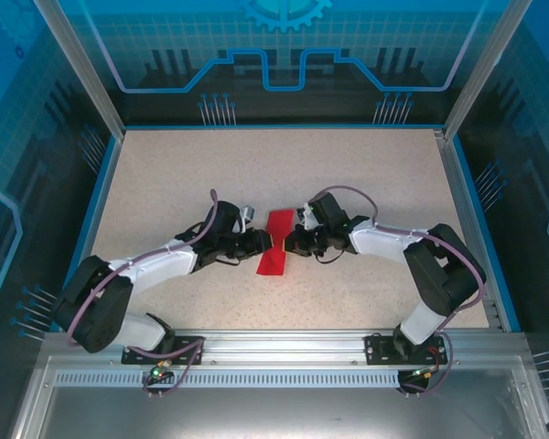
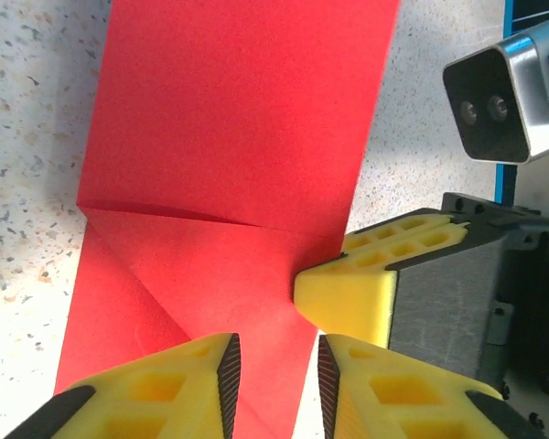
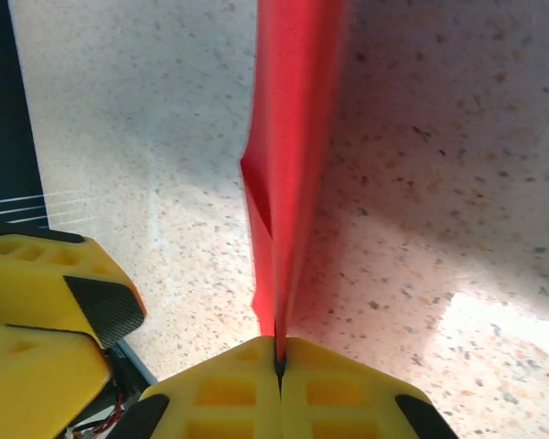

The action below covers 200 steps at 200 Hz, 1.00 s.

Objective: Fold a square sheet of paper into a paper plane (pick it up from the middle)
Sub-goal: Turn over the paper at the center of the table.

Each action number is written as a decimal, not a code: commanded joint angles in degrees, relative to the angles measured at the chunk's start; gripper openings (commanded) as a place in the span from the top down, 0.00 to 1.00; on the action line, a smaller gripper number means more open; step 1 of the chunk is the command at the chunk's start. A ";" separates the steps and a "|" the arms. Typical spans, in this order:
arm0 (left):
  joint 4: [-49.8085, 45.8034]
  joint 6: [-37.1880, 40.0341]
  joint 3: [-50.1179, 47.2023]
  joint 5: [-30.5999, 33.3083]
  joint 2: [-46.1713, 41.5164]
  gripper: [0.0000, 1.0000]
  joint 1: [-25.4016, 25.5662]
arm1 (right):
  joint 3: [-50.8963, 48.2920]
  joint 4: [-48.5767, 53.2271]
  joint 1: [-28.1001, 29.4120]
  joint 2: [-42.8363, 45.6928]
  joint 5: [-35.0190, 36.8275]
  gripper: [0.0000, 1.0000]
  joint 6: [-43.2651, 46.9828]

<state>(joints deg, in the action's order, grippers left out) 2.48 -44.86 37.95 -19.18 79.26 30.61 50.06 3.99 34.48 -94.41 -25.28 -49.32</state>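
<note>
The red square sheet of paper (image 1: pixel 274 249) is folded into a narrow creased shape and sits mid-table between both grippers. In the left wrist view the paper (image 2: pixel 238 137) shows a cross crease and diagonal folds. My left gripper (image 2: pixel 274 352) stands open, with a gap between its ribbed pads over the paper's right edge. The right gripper's yellow fingers (image 2: pixel 348 293) pinch that same edge from the side. In the right wrist view my right gripper (image 3: pixel 277 352) is shut on the paper (image 3: pixel 288 137), which stands on edge away from it. The left gripper (image 1: pixel 265 242) and right gripper (image 1: pixel 290 242) nearly touch.
The speckled table (image 1: pixel 183 183) is framed by a blue rim (image 1: pixel 101 192) and glass walls. The right wrist camera (image 2: pixel 503 91) hangs close on the right in the left wrist view. The left gripper's fingers (image 3: pixel 55 293) sit close at the right wrist view's lower left.
</note>
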 commanded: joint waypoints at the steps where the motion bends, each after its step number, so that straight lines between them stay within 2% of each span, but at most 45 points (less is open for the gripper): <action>1: -4.23 1.32 2.56 1.68 -2.16 0.67 0.40 | 2.63 5.07 0.50 1.58 0.49 0.95 1.91; 74: -7.66 2.51 3.42 3.19 -5.49 0.65 0.28 | 4.51 9.95 0.22 2.78 1.10 0.95 4.23; 103: -9.62 3.58 2.55 5.49 -7.36 0.65 0.08 | 5.17 16.29 0.24 6.16 5.20 0.96 7.21; 132: -11.05 3.59 0.39 8.87 -10.71 0.65 -0.77 | 10.08 31.45 0.39 10.90 16.27 0.96 12.40; 159: -11.75 3.60 -2.01 12.93 -14.03 0.62 -1.72 | 19.21 47.44 2.26 10.79 27.86 0.95 16.25; 186: -12.36 3.92 -4.17 15.31 -16.50 0.61 -3.67 | 29.91 65.24 6.97 5.03 44.59 0.96 12.86; 200: -14.60 4.54 -4.04 16.45 -17.91 0.61 -5.44 | 35.61 75.56 10.39 0.54 52.94 0.98 7.49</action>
<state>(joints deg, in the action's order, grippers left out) -8.38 -42.70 34.72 -6.79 64.01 27.66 78.59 55.55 39.88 -87.29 8.99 -36.82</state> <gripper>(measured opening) 0.393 0.045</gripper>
